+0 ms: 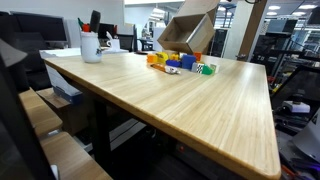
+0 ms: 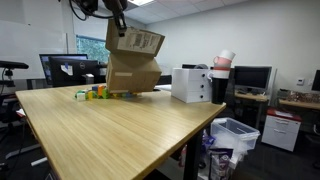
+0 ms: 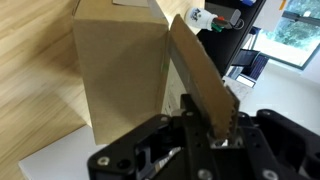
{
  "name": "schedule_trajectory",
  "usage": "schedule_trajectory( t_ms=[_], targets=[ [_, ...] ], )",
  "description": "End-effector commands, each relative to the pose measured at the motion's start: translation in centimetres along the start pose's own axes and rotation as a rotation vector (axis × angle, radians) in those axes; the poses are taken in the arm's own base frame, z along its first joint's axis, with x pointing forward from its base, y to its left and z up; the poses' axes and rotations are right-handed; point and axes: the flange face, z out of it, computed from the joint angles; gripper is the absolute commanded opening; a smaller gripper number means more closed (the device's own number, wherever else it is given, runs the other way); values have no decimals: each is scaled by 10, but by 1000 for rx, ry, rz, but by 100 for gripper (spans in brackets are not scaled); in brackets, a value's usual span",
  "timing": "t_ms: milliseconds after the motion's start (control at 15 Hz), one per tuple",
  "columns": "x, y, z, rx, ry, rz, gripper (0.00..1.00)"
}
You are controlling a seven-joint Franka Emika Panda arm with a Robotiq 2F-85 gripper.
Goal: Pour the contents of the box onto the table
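Wrist view: my gripper (image 3: 212, 128) is clenched on one top flap of the brown corrugated cardboard box (image 3: 120, 75). The flap runs as a thin brown edge straight down between my fingers (image 3: 187, 110), pinched from both sides. The rectangular body of the box hangs beyond and to the left of my fingertips, with the large light bamboo-plank table (image 3: 30, 60) beneath it.

In both exterior views the box (image 1: 188, 33) (image 2: 133, 60) is tilted and held up by that flap, over the far part of the table (image 1: 190, 100) (image 2: 110, 125). My gripper (image 2: 120, 24) comes down onto its upper edge from above. I cannot tell whether its lowest corner touches the wood.

The small colourful toy blocks (image 1: 180, 63) (image 2: 95, 94), yellow, blue, orange, green and white, lie in a loose cluster on the tabletop just below and beside the box, apart from my fingers.

A white mug holding pens (image 1: 91, 46) stands near a table corner, well apart from the blocks.
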Motion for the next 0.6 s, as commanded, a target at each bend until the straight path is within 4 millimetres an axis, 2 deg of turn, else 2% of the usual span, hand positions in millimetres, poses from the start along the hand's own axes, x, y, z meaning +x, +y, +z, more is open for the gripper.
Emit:
schedule_trajectory(
  t_ms=[0,533],
  targets=[
    [-7,8,13,-112,-44,-38,2],
    [-19,-1,44,-392,-150,-179,2]
  ],
)
